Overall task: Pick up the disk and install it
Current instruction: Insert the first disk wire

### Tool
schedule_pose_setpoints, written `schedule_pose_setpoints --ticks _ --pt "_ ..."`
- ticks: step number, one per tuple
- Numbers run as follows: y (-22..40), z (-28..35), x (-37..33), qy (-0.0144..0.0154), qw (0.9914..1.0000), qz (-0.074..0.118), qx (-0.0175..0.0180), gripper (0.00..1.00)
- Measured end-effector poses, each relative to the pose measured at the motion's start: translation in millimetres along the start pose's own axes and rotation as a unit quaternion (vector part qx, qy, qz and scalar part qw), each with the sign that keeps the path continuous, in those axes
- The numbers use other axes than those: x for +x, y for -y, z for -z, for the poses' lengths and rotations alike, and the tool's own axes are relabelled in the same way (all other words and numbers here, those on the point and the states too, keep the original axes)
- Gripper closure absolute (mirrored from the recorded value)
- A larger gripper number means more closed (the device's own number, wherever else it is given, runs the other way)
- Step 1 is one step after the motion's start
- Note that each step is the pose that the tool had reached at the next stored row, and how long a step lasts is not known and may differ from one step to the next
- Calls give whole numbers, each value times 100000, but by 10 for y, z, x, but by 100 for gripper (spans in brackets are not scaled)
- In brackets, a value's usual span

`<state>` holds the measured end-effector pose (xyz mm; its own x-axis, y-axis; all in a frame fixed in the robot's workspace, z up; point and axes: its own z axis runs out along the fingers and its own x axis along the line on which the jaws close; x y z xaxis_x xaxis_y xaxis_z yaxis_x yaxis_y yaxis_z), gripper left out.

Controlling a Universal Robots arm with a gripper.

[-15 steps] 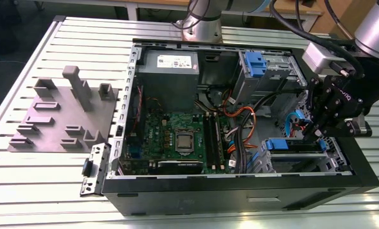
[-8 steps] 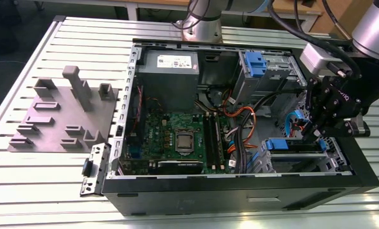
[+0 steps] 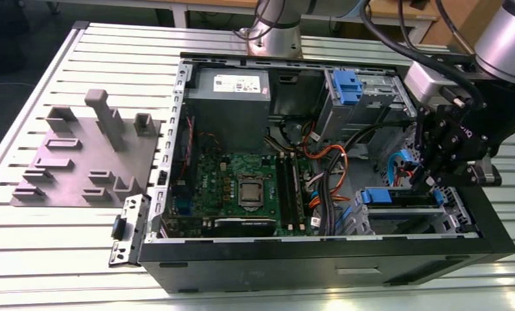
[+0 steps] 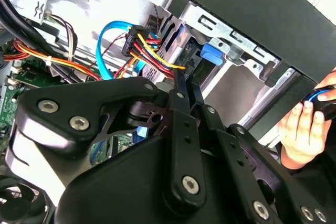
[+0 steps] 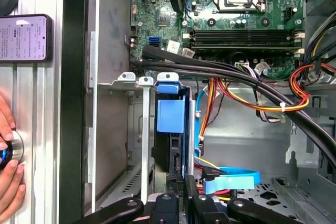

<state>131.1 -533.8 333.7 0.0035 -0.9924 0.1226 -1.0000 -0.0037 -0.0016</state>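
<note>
Ribbed aluminium slats make up the table, and on it a black steel computer case lies open on its side. Beside it, to the exterior view's left, sits a matte grey fixture of blocky posts. Inside the case are a green motherboard and a grey metal power-supply box whose white sticker carries print too small to read.

The disk stands edge-on in the bare-metal drive bay at the case's corner. Its dark body is framed by a glossy blue plastic carrier. The black gripper has its slim bolted jaws nearly together, with the tips at the disk's near edge. I cannot tell whether they pinch it. Red, orange and yellow wires and a flat blue cable run beside the bay. Outside the case wall, a person's hand rests near a phone.
</note>
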Motion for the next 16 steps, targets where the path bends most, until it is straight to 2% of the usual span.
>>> schedule_pose_setpoints --ticks 8,11,13,16 --pt "-5 -19 9 100 100000 -30 236 83" --pt "-7 -22 16 293 99999 -10 330 83" --pt "-12 -23 23 563 99998 26 374 83" --pt "-12 -34 26 687 99997 38 402 83"
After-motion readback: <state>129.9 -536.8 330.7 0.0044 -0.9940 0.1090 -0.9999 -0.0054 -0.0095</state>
